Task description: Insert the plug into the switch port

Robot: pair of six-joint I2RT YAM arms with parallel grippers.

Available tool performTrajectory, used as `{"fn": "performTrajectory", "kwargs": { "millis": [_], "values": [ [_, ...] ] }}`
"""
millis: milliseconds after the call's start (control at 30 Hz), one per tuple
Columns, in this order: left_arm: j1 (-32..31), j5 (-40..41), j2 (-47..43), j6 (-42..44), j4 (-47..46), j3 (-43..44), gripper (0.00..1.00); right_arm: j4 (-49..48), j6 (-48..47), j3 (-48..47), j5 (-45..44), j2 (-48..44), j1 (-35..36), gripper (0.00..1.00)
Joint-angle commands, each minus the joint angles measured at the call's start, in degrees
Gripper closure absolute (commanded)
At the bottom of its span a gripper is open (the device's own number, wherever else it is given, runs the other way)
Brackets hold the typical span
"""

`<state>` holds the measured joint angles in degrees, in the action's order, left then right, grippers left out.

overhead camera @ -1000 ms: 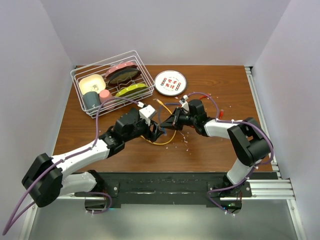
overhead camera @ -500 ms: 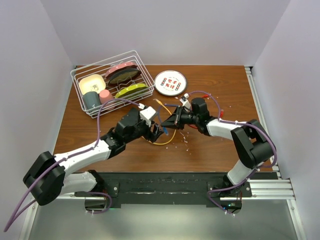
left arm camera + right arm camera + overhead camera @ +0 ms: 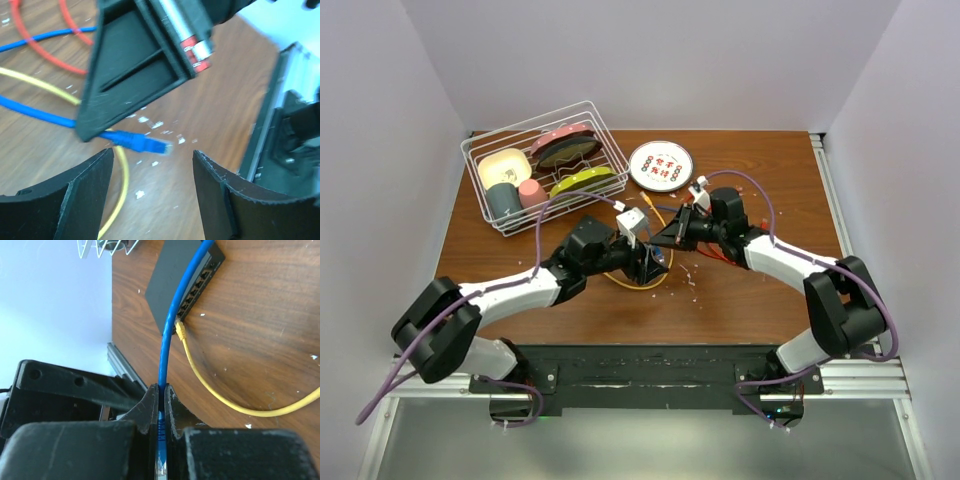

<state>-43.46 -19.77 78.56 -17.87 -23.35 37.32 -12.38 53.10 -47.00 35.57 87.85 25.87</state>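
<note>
My right pincer (image 3: 161,405) was clamped on the thin blue cable (image 3: 170,330) behind its plug (image 3: 147,143), offering it, I judged, to my wide-spread left pincer (image 3: 152,152) flanking it. The flat matte-black switch (image 3: 172,275) lay beyond the right pincer.

High rear camera looks down over the whole table (image 3: 770,160); both wrist cameras sit close above the blue cable (image 3: 50,116).

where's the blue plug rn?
Left wrist view, centre: the blue plug pokes out of the shut right claw, over the table, ahead of the gap in the open left claw.
</note>
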Motion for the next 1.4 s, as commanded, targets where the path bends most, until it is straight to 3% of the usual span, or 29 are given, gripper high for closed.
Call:
{"fn": "performTrajectory", "kwargs": {
  "millis": [0,167,267,300,367,433,467,500,600,667,767,900,1000,1067,1167,1367],
  "values": [
    [-0.04,-5.98,1.32,-6.65,-8.89,1.7,0.31,2.89,-3.88,-2.39,-2.96,-3.21,0.06,1.0],
    [0.04,-4.14,4.22,-11.83,-11.71,1.62,0.34,2.01,-3.36,-1.16,-3.4,-4.88,0.06,1.0],
    [0.04,-1.08,5.63,-13.33,-11.63,1.79,0.45,0.7,-2.48,0.07,-3.49,-6.02,-0.03,1.0],
    [0.04,0.16,5.81,-14.12,-11.1,1.79,0.55,-0.09,-1.87,0.33,-3.41,-6.38,-0.03,1.0],
    [0.13,1.39,5.81,-14.56,-12.23,1.35,0.64,-1.06,-1.34,1.12,-3.05,-6.73,0.06,1.0],
    [0.31,1.93,5.37,-15.53,-13.64,0.56,0.83,-1.5,-0.98,1.65,-2.88,-6.82,0.15,1.0],
    [0.4,2.19,5.11,-15.7,-14.17,-0.14,0.99,-1.59,-0.9,1.74,-2.79,-6.91,0.23,1.0],
    [0.57,2.54,4.06,-16.05,-14.35,-0.4,1.0,-1.77,-0.98,2.0,-2.35,-6.82,0.15,1.0],
    [1.45,2.46,1.78,-15.45,-13.04,-1.55,1.0,-1.33,-2.29,1.57,-2.09,-6.73,0.24,0.96],
    [1.98,1.41,0.63,-14.57,-11.46,-2.07,1.0,1.72,-5.44,0.6,-2.35,-6.82,0.15,0.73],
    [3.29,0.44,-1.83,-12.37,-6.29,-3.04,1.0,7.0,-10.1,-2.12,-4.11,-7.08,0.15,0.53],
    [5.05,3.23,-5.95,-8.51,0.67,-4.36,1.0,11.93,-14.86,-6.24,-4.64,-6.73,0.15,0.37],
    [6.45,7.28,-9.9,-7.62,4.27,-5.94,0.84,15.54,-18.99,-8.53,-4.2,-5.94,0.24,0.3],
    [7.51,8.43,-11.15,-7.1,6.55,-6.21,0.71,18.16,-22.4,-9.51,-4.81,-5.33,0.24,0.29],
    [8.39,10.54,-12.65,-5.6,9.98,-5.51,0.6,23.94,-28.37,-11.79,-7.52,-3.93,0.32,0.29],
    [8.92,15.54,-14.67,-4.19,17.01,-4.8,0.39,38.55,-35.95,-18.56,-21.4,0.21,4.18,0.34]
  ]
}}
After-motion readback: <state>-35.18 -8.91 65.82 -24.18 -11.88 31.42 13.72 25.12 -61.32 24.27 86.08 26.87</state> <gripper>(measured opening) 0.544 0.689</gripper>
